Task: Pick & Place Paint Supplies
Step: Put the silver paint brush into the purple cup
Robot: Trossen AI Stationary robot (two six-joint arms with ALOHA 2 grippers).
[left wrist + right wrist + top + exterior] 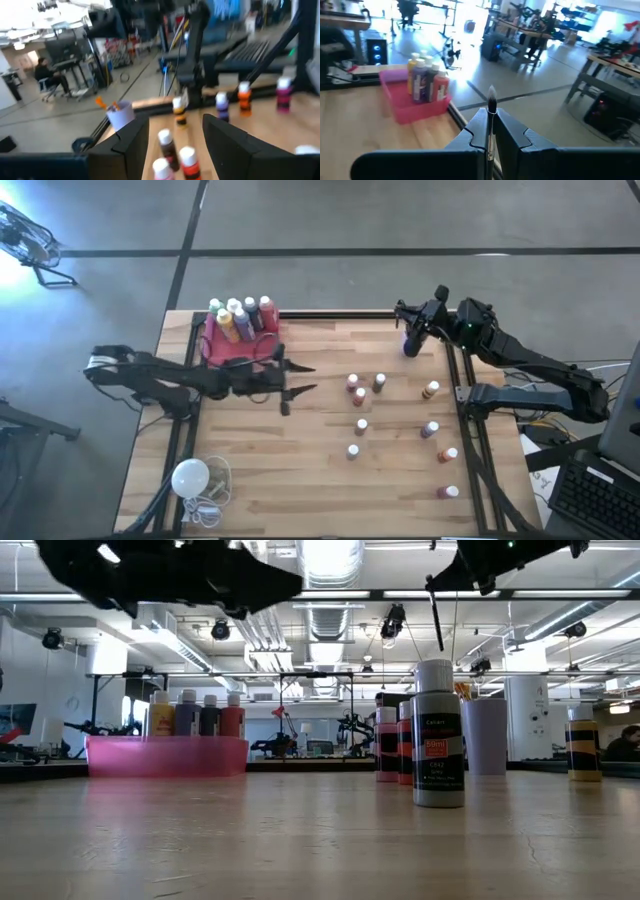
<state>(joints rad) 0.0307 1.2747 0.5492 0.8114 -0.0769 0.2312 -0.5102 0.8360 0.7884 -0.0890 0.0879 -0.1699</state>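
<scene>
Left hand (300, 380) released; right hand (489, 131) grasps paintbrush (491, 112); bottle labels unreadable.

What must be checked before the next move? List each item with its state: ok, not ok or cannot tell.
1. Right gripper shut on the paintbrush: ok, bristles stick out past the fingertips.
2. Right gripper over the lavender cup at the table's far right corner: ok in the high view; height above it cannot tell.
3. Left gripper open and empty: ok.
4. Left gripper lined up on one of the small bottles: cannot tell; several stand ahead of it.
5. Pink tray has room for more: cannot tell; bottles fill its far end.
6. Arms apart: ok.
</scene>
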